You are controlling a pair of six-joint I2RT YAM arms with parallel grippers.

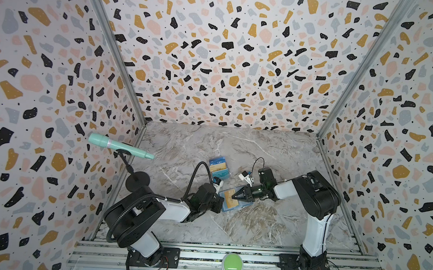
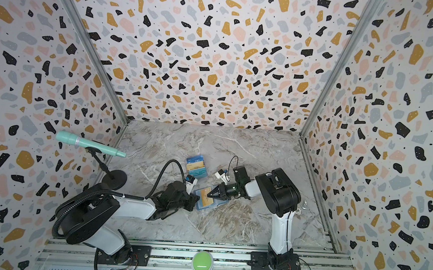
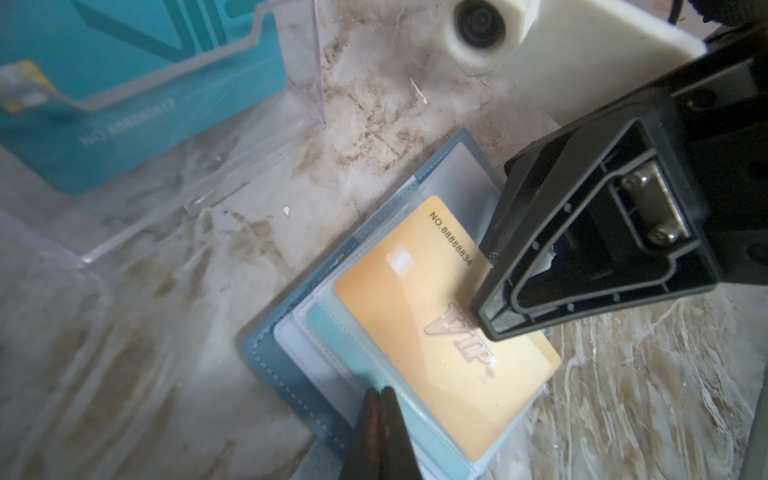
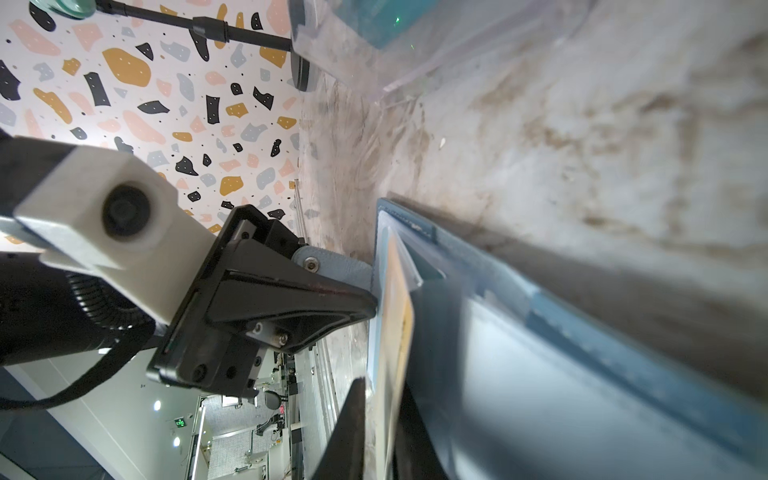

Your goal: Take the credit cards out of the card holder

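The dusty-blue leather-like card holder (image 1: 234,200) lies open on the grey marbled table (image 1: 269,222) between both arms, with a tan-gold plastic card (image 3: 444,328) half out of its clear sleeve. The right gripper (image 3: 486,291) is closing on this card's edge, and the left gripper (image 3: 380,399) is pressed fully together on the holder's near edge. The risk – if the left grip slips, the whole holder can lift with the card; a thin pinch may also lose the card.
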